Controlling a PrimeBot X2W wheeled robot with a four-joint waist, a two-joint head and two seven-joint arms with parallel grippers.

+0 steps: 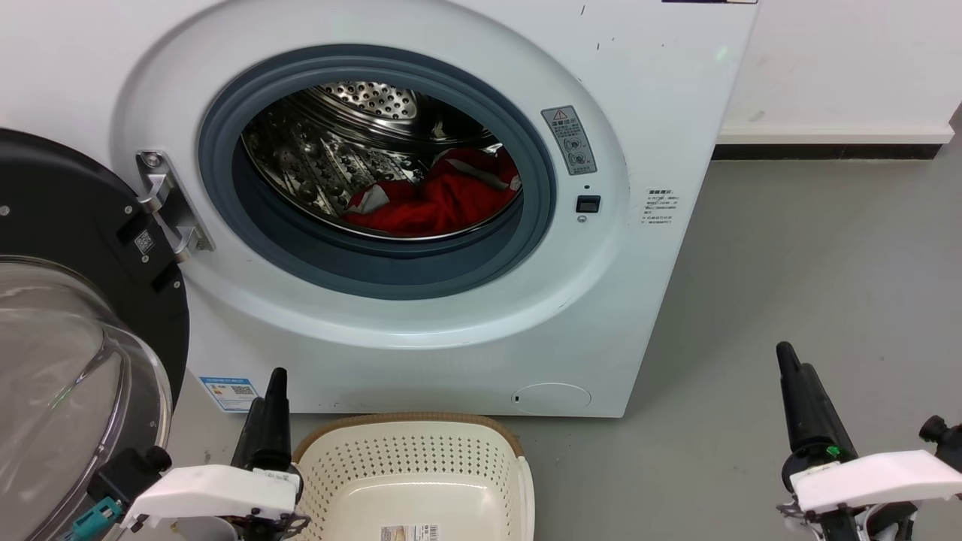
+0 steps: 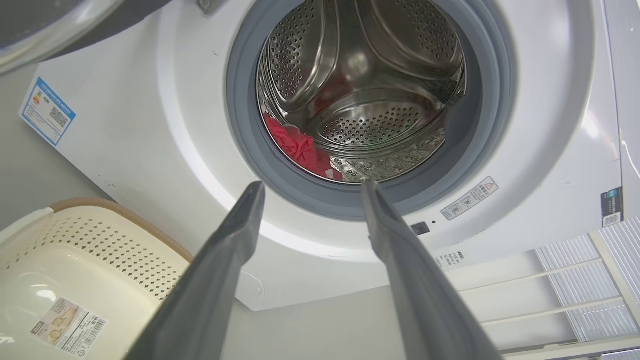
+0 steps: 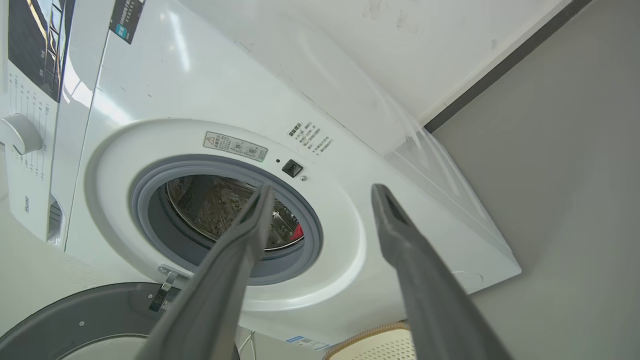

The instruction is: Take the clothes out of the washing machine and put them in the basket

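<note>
The clothes (image 1: 443, 199), a red heap with pale patches, lie low in the steel drum of the washing machine (image 1: 661, 113), to the right of its middle. In the left wrist view the clothes (image 2: 300, 147) show red at the drum's lower left. The cream basket (image 1: 406, 418) stands on the floor in front of the washer, and only a barcode sticker shows on its base. My left gripper (image 1: 278, 376) hangs open just left of the basket and below the porthole. My right gripper (image 1: 785, 353) is open over bare floor, right of the washer. Both hold nothing.
The washer's black-framed glass door (image 1: 68, 225) stands swung open at the left, close beside my left arm. Grey floor (image 1: 812, 285) stretches to the right as far as a white wall with a dark skirting.
</note>
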